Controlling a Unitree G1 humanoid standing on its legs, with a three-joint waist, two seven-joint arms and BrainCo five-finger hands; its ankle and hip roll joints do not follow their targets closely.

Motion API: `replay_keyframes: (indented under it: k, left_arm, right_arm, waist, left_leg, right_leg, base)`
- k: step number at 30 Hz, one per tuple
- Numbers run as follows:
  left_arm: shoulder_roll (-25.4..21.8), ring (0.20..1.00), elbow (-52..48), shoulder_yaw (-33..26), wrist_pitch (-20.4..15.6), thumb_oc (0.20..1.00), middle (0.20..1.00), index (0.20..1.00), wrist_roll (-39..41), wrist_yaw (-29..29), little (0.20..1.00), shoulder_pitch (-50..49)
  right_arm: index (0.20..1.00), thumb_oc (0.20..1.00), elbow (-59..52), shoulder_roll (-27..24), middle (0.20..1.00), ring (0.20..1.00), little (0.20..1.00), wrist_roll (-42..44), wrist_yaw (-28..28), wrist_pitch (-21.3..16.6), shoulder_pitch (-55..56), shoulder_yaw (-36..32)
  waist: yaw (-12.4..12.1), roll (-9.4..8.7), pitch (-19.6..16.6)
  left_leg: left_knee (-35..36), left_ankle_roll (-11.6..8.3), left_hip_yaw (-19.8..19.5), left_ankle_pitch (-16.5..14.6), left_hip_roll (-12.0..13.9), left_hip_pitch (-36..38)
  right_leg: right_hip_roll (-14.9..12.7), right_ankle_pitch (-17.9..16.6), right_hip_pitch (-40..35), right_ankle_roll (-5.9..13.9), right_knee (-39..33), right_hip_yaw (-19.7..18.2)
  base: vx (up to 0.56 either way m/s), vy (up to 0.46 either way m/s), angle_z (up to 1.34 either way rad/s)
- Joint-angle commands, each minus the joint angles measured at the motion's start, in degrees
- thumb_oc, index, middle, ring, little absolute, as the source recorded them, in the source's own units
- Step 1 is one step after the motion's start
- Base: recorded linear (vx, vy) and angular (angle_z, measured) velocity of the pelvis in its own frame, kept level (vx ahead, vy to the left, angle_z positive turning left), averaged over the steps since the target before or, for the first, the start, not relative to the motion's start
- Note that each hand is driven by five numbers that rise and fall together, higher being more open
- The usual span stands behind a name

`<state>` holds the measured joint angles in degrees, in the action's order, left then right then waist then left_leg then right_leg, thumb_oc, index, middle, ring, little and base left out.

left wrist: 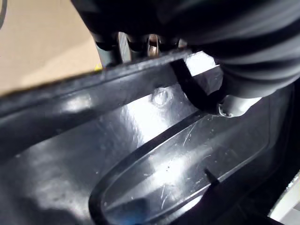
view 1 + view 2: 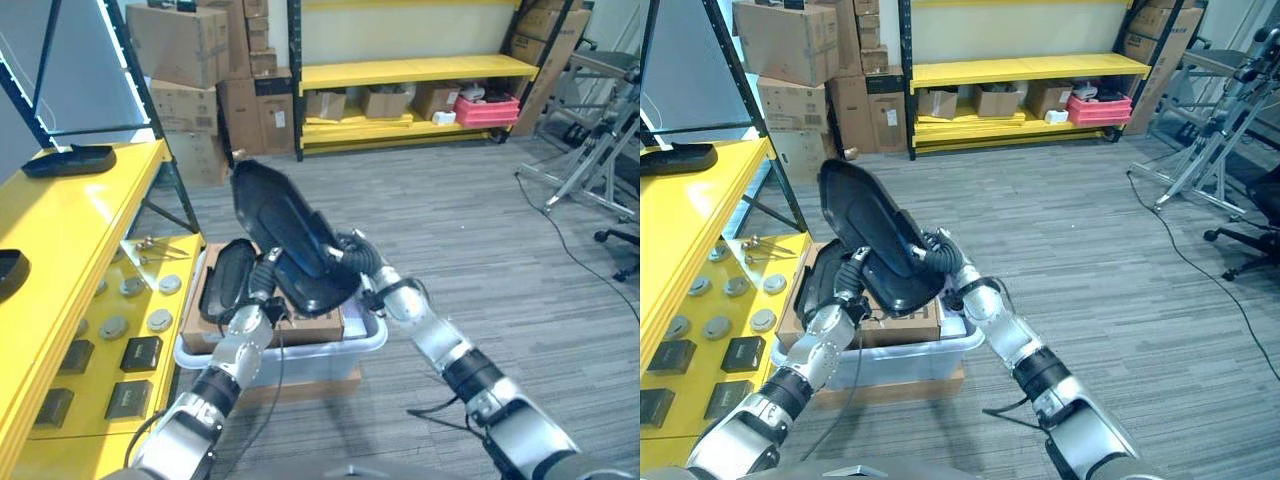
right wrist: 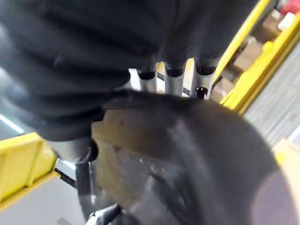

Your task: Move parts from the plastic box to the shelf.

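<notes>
I have the yellow shelf (image 2: 70, 230) running along my left, its flat painted deck far larger than anything else in play, with a dark part lying at its far end (image 2: 70, 160) and small round and square pieces (image 2: 140, 352) set out on the lower level. The part (image 2: 290, 240) I am carrying sits right of that shelf, raised above the box (image 2: 370, 345), so the coming move goes leftward. Its long axis runs from far left down to near right, tilted up at the far end.

The part is a big black moulded shell, glossy and smooth, elongated with rounded ends and a raised rib tracing an oval on its inner face. The box below is pale translucent plastic with a rolled rim; a brown carton (image 2: 320, 325) and a second black part (image 2: 228, 280) lie in it.

Both hands grip the near, lower end. My left hand (image 2: 850, 275) clamps the edge on the shelf side, thumb over the rim and fingers under, so it is nearer the shelf. My right hand (image 2: 940, 255) has its fingers curled over the opposite edge.
</notes>
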<state>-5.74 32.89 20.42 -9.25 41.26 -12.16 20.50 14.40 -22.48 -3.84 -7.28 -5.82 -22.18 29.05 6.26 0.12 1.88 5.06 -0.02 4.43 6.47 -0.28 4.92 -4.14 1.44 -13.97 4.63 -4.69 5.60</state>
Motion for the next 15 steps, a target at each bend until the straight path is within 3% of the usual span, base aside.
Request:
replay_keyframes:
  k: [1, 7, 8, 12, 13, 15]
  left_arm:
    - [-1.8, 0.200, -1.9, -4.9, -7.1, 0.200, 0.200, 0.200, -3.2, -0.9, 0.200, 6.1]
    - [-7.4, 0.200, -7.3, -13.5, -7.8, 0.200, 0.200, 0.200, -11.3, -4.3, 0.200, -1.4]
    - [-8.9, 0.200, -9.7, -17.0, -8.6, 0.200, 0.200, 0.200, -13.8, -5.5, 0.200, -3.7]
    - [-10.7, 0.200, -15.2, -21.4, -10.3, 0.200, 0.200, 0.200, -17.3, -7.1, 0.200, -7.1]
    - [-11.7, 0.200, -17.6, -23.2, -11.1, 0.200, 0.200, 0.200, -19.2, -6.6, 0.200, -9.0]
    - [-11.9, 0.200, -19.4, -23.2, -11.3, 0.200, 0.200, 0.200, -20.1, -6.1, 0.200, -9.8]
  right_arm:
    - [1.000, 1.000, -4.2, 0.9, 1.000, 1.000, 1.000, 5.5, -0.4, -5.8, 1.8, -3.4]
    - [1.000, 1.000, 1.2, 1.4, 1.000, 1.000, 1.000, 14.7, -1.2, -7.8, 17.5, -14.7]
    - [1.000, 1.000, 5.1, 1.2, 1.000, 1.000, 1.000, 14.1, -1.8, -7.5, 22.1, -18.0]
    - [1.000, 1.000, 16.0, 0.4, 1.000, 1.000, 1.000, 11.5, -2.9, -6.8, 25.3, -20.7]
    - [1.000, 1.000, 25.1, -0.3, 1.000, 1.000, 1.000, 7.7, -3.8, -5.1, 25.3, -20.8]
    - [1.000, 1.000, 29.4, 0.0, 1.000, 1.000, 1.000, 6.9, -4.5, -4.5, 25.0, -21.2]
  waist:
    - [-2.5, 0.67, -0.5]
    - [-1.9, 2.02, 1.6]
    - [-1.6, 2.27, 1.8]
    - [-2.2, 2.48, 2.5]
    - [-3.3, 2.42, 3.1]
    - [-3.8, 2.36, 3.5]
  left_leg:
    - [-0.8, -6.27, -1.7, -5.1, 6.7, 5.0]
    - [-1.8, -6.97, -3.3, -4.0, 7.2, 3.0]
    - [-1.3, -7.19, -4.0, -3.7, 7.4, 2.8]
    - [-0.9, -7.09, -5.0, -3.5, 7.2, 2.3]
    - [-1.2, -7.19, -5.5, -3.1, 6.7, 1.3]
    - [-1.5, -7.48, -5.9, -2.5, 6.1, 0.2]
  right_leg:
    - [-2.5, 0.5, 4.3, 2.53, 3.8, 1.2]
    - [-1.6, 1.0, 5.1, 1.55, 4.7, 1.8]
    - [-1.5, 1.2, 5.3, 1.43, 4.7, 2.1]
    - [-1.6, 1.1, 5.9, 1.42, 4.9, 2.4]
    - [-2.1, 0.8, 6.2, 1.52, 4.7, 3.0]
    - [-2.5, 0.5, 6.0, 1.71, 4.3, 4.4]
  base:
    - [-0.02, -0.057, 0.03]
    - [-0.03, -0.050, 0.15]
    - [0.00, -0.039, 0.12]
    - [0.00, -0.017, 0.14]
    - [0.00, 0.000, 0.00]
    - [-0.03, 0.023, 0.15]
